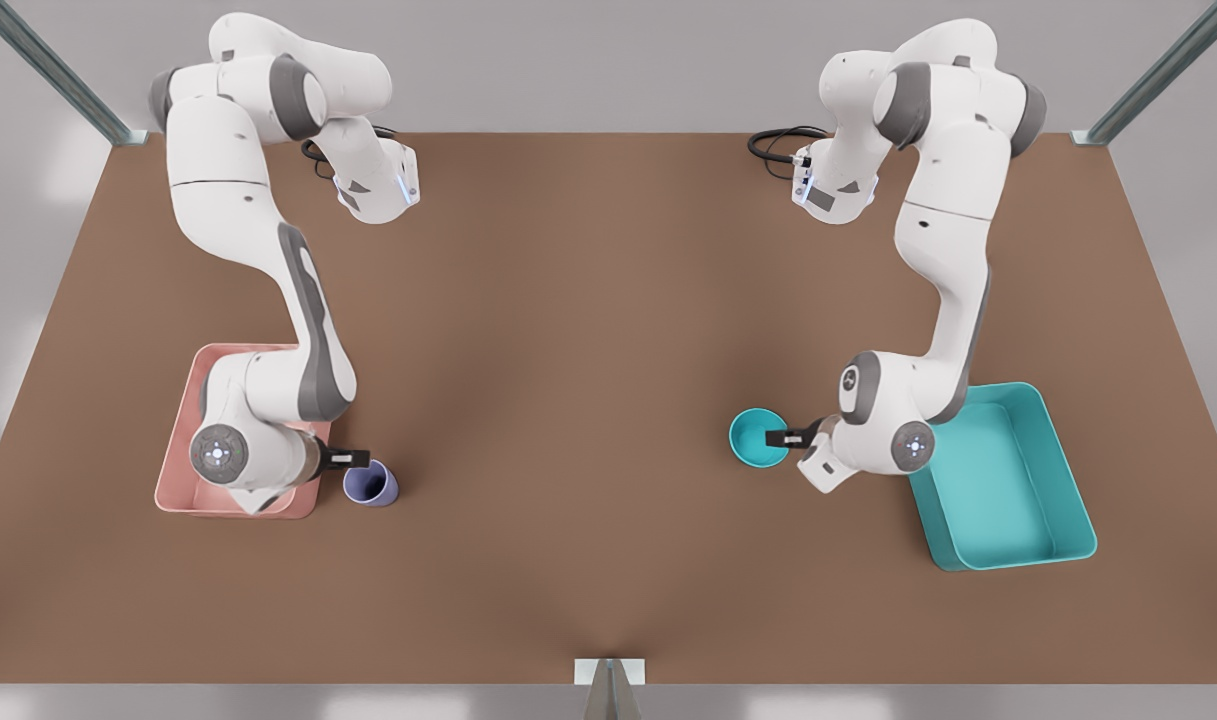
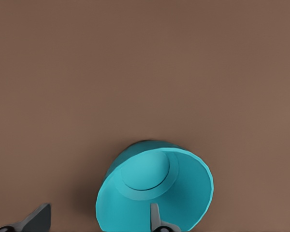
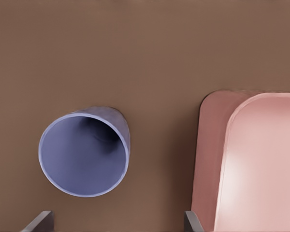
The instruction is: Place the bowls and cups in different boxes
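the brown table (image 1: 588, 400) carries a teal box (image 1: 1008, 490) at the front view's right and a pink box (image 1: 183, 470) at its left. the teal bowl (image 1: 758, 437) sits well to the left of the teal box; the left gripper (image 1: 780, 438) straddles its rim, jaws spread, one finger (image 2: 155, 218) inside. the purple cup (image 1: 371, 484) stands near the pink box, with the right gripper (image 1: 353, 460) open just above it, not gripping.

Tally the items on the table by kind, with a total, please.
Bowl: 1
Cup: 1
Boxes: 2, pink and teal
Total: 4
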